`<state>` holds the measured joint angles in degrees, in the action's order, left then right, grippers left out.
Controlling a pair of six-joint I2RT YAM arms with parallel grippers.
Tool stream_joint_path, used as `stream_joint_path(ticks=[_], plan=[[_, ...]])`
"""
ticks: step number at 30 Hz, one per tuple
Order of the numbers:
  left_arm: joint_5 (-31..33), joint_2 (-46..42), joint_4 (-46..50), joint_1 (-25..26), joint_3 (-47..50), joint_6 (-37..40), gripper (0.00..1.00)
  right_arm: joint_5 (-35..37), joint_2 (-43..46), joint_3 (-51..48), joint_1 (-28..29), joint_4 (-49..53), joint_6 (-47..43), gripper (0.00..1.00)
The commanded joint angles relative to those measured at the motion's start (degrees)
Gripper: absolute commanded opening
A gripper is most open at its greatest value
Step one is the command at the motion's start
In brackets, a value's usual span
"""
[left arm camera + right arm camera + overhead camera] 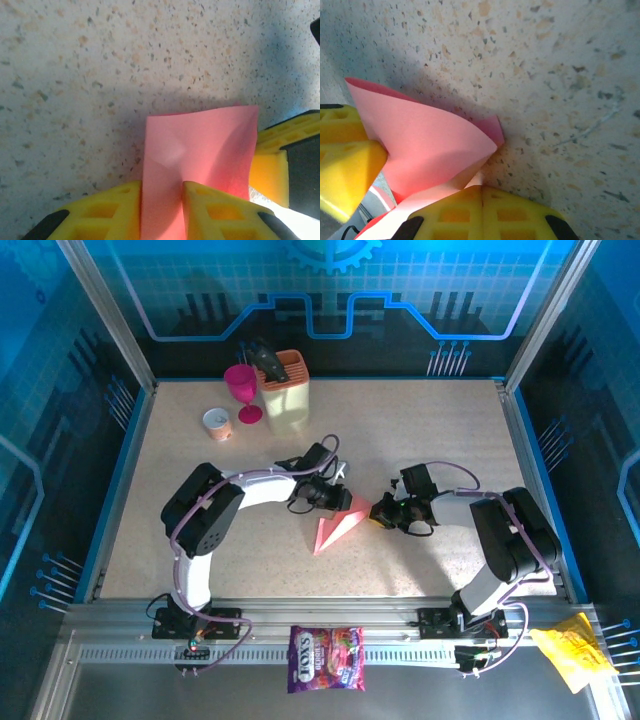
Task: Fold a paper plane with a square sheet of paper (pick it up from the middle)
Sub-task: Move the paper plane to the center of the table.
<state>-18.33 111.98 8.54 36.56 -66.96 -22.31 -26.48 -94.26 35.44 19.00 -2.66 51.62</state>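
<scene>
My L gripper (pixel 340 502) sits at table (pixel 450 440) ctr, on the 12 o'clock edge of the pink sheet of paper (pixel 336 530). The L wrist cam shows the sheet running up betw. both yellow fingers (pixel 100 217), which stand a narrow gap apart, and I cannot tell whether they clamp it or only flank it. The sheet is part-folded to a pointed shape w/ its tip toward 7 o'clock and curves up off the surface near the grippers; my R gripper (pixel 378 514), at the sheet's 3 o'clock corner, is fully closed w/ that corner pinched betw. its pads.
</scene>
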Motion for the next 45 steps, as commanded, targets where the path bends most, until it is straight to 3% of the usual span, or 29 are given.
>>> stream_joint_path(ticks=[1,7,13,17,20,23,29,34,36,41,45], plan=[[-2.9,-3.0,-2.8,0.6,1.6,-1.6,0.32,0.1,-7.3,-0.9,4.1,-6.1,0.8,0.00],[-4.6,-4.5,-8.8,1.1,5.1,-5.3,0.37,0.2,-8.0,-1.0,4.4,-6.6,1.2,0.00],[-4.0,-5.1,-10.0,2.2,6.1,-6.8,0.31,0.2,-8.2,-0.8,4.4,-6.5,1.1,0.00],[-3.4,-3.9,-10.0,3.1,5.9,-7.3,0.26,0.0,-8.3,-0.5,4.5,-6.6,1.4,0.00],[-2.7,-3.0,-10.1,3.7,5.3,-8.2,0.14,-0.3,-8.1,0.1,4.6,-6.0,1.1,0.00],[-0.1,-3.8,-9.6,3.9,5.4,-9.2,0.00,-0.7,-6.7,1.4,4.6,-3.7,0.0,0.00],[13.3,-10.0,-2.2,3.8,5.4,-8.7,0.00,1.8,0.9,5.8,4.4,7.4,-5.2,0.00],[26.5,-14.8,9.2,3.8,2.7,-5.1,0.00,4.7,7.1,6.5,4.2,13.1,-7.5,0.10],[30.0,-15.4,13.1,3.8,1.2,-3.8,0.00,4.8,8.8,5.7,4.3,13.2,-7.3,0.19],[33.7,-15.3,16.0,3.9,0.7,-3.3,0.00,6.4,11.2,4.7,7.8,13.5,-7.1,0.43],[35.1,-13.2,16.9,4.0,0.7,-3.6,0.00,7.5,11.5,4.0,9.7,12.5,-6.1,0.49]])
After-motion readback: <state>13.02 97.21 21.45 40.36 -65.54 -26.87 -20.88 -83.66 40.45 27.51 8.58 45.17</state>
